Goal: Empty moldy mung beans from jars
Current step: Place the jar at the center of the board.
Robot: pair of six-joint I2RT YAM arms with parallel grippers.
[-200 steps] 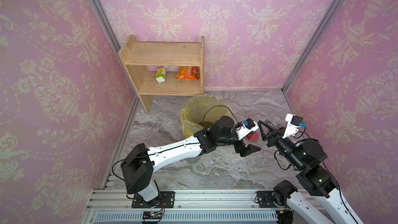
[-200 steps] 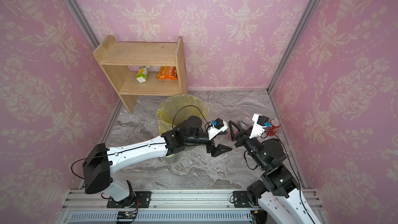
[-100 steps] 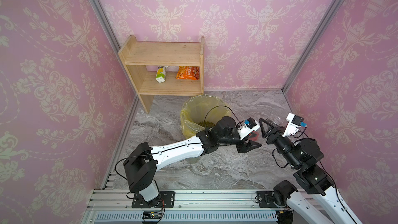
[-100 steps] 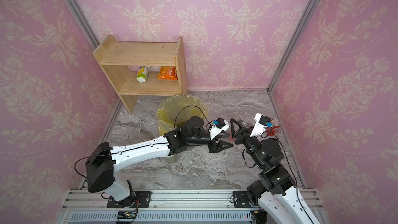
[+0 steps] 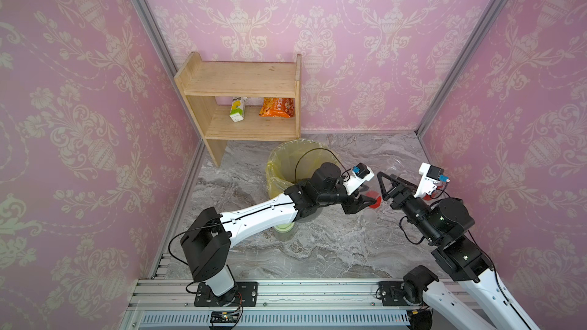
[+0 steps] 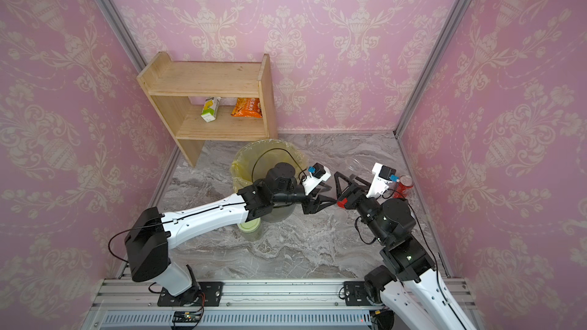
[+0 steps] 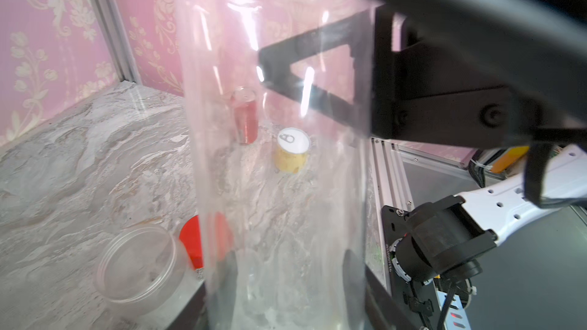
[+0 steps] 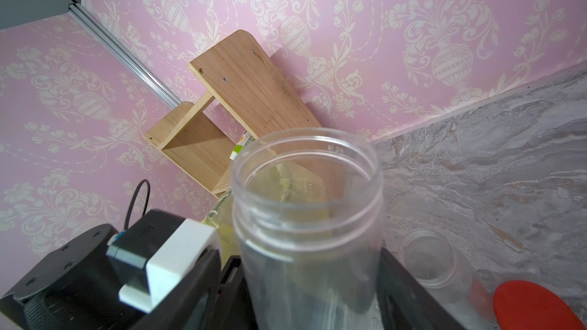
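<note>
Where the left forearm crosses the marble table point(image 5: 317, 249), a squat jar point(image 5: 283, 229) with a pale-green lid stands under it, half hidden in both top views. Further out, the left gripper point(image 5: 367, 202) is clenched on the tall jar point(image 7: 279, 217). In the left wrist view its dark fingers point(image 7: 227, 268) press the clear wall from both sides. The tall jar is lidless and sits between the two arms, and in the right wrist view its open mouth is turned toward the shelf and back wall. The right gripper point(image 5: 389, 181) flanks the same jar with a finger on each side, but I cannot tell whether it is gripping or has let go. Just beside the gripper tips a red lid point(image 5: 374, 200) lies flat on the table. Next to it in the left wrist view stands an open jar point(image 7: 139, 261), short, clear and upright. Toward the right wall a red can point(image 6: 401, 185) stands close by the right wrist camera, and the left wrist view shows a yellow tin point(image 7: 292, 150) near it. Behind the left gripper is the bin point(image 5: 276, 166), lined with a yellow bag. At the back a wooden shelf point(image 5: 241, 79) stands against the wall, with a carton point(image 5: 238, 109) and an orange snack bag point(image 5: 276, 107) on its lower board.
</note>
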